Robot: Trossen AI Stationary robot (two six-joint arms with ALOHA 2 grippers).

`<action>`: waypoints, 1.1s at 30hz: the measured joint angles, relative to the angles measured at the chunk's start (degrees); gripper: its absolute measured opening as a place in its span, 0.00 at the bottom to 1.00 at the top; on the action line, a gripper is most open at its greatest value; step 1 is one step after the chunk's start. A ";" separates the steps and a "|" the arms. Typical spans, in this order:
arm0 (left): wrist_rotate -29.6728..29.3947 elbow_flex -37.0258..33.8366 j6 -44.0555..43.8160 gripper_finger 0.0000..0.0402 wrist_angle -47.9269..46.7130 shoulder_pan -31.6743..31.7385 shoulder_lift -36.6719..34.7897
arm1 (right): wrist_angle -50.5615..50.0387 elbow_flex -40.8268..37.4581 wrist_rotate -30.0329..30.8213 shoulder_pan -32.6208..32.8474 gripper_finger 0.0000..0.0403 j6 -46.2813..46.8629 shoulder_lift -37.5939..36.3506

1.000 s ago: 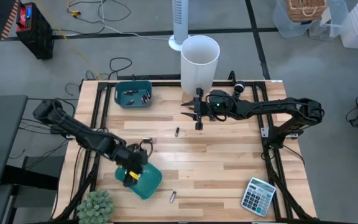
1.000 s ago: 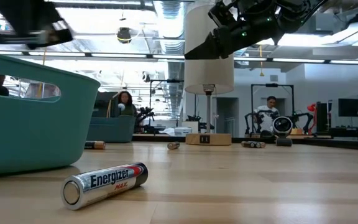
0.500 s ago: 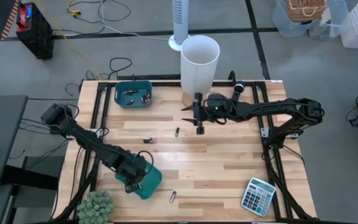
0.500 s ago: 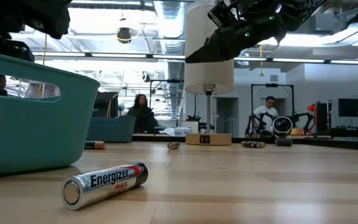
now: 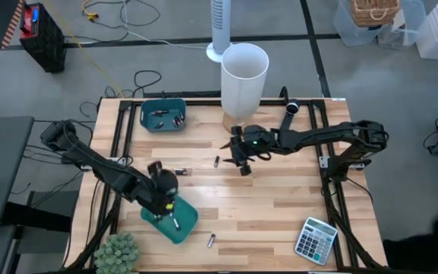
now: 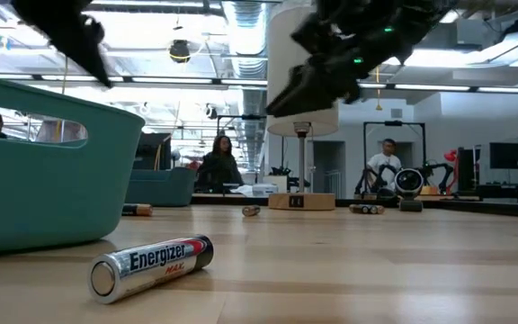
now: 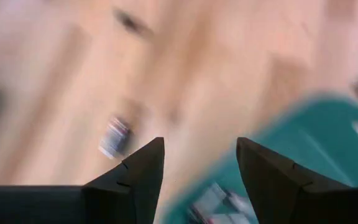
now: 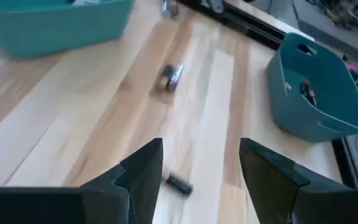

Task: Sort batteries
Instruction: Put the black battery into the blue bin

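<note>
While several batteries already lay in the far teal bin (image 5: 163, 115) and the near teal bin (image 5: 179, 219), four loose ones remained on the tabletop (image 5: 280, 205): two mid-table (image 5: 217, 161), one by the lamp and one near the front edge (image 5: 211, 240). My left claw (image 5: 160, 199) hung empty and open above the near bin; my right claw (image 5: 241, 157), open, hung beside a mid-table cell. Only the white lamp (image 5: 244, 76), calculator (image 5: 314, 239) and plant (image 5: 117, 252) stood around, none blocking.

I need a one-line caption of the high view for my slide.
Left claw open above the near teal bin; right claw open over a loose battery mid-table.
</note>
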 joint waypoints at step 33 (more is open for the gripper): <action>-27.73 -1.79 9.78 0.48 0.51 11.15 -3.65 | -2.09 -27.91 25.31 -12.39 0.54 36.06 -20.29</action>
